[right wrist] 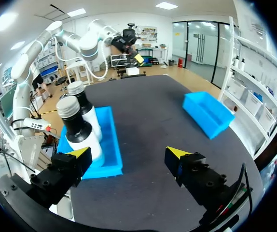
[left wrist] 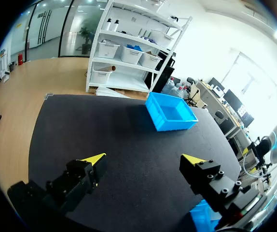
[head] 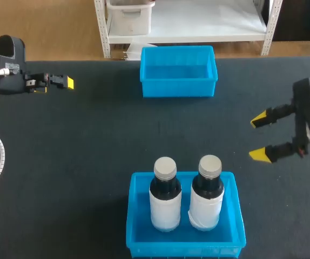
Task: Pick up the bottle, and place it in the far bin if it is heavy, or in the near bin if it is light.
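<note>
Dark table carries two blue bins and two bottles, with an arm coming in from each side.

The right end effector hovers above the table with its yellow-tipped fingers spread wide and nothing between them. The near bin lies off to its side, apart from it. Both bottles stand upright inside, side by side. The nearer bottle is the one closer to this end effector, and the farther bottle stands just beyond it. Each has a dark body, a white label and a grey cap. In the right wrist view the two bottles rise just beyond one finger, nearly in line with each other. The far bin lies well ahead, off toward the other finger, and holds no bottle.

The left end effector sits over the table's far left edge, well apart from both bins. Its fingers are wide open and hold nothing. In its wrist view the far bin lies ahead of it across bare table, a little toward one finger. A blue corner of the near bin shows just beside that same finger. Neither bottle is visible from this wrist.
</note>
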